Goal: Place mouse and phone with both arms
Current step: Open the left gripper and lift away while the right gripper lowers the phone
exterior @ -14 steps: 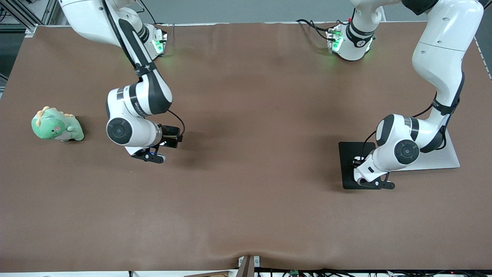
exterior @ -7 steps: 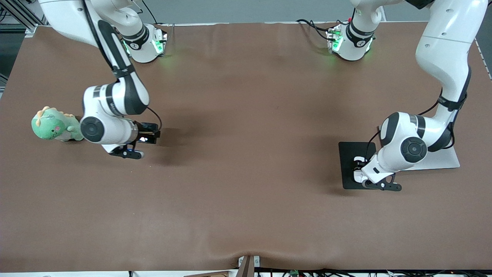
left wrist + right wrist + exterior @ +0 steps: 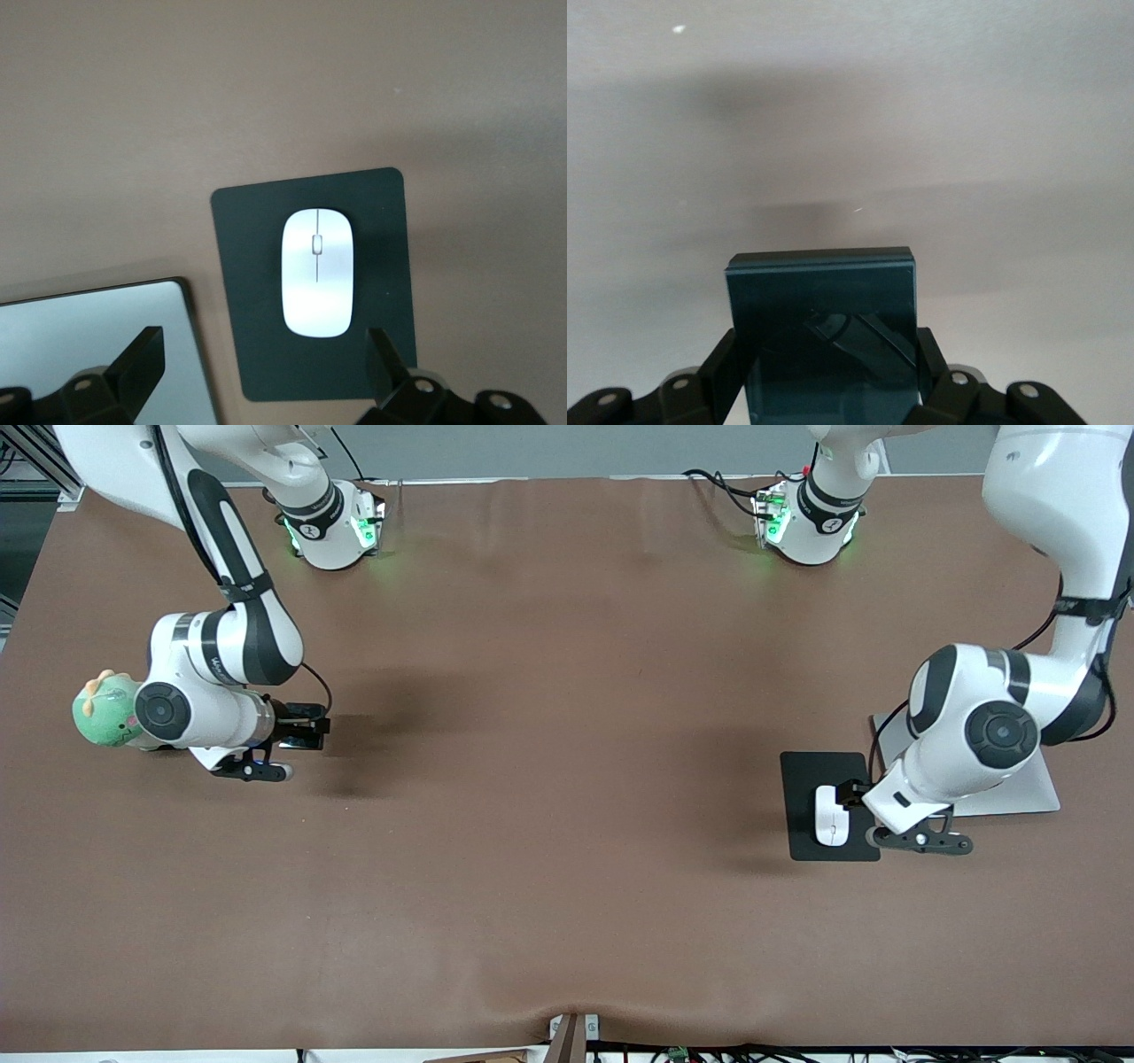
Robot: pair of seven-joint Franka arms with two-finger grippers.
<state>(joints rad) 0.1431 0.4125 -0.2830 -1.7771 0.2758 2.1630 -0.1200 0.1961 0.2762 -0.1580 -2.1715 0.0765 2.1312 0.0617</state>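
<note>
I see the mouse [image 3: 831, 827] lying flat on the black pad [image 3: 802, 779], near the left arm's end of the desk [image 3: 567, 779]. My left end effector [image 3: 886, 815] hangs well above the pad's edge, right beside the mouse. Its fingers [image 3: 142, 359] are spread wide with nothing between them, and the mouse lies free. A grey slab [image 3: 1019, 793] lies beside the pad, partly under the arm. My right end effector [image 3: 306, 731] is over the desk near the right arm's end. It is squeezed tight on the phone [image 3: 824, 336]. A green plush toy [image 3: 104, 710] sits on the desk close by.
</note>
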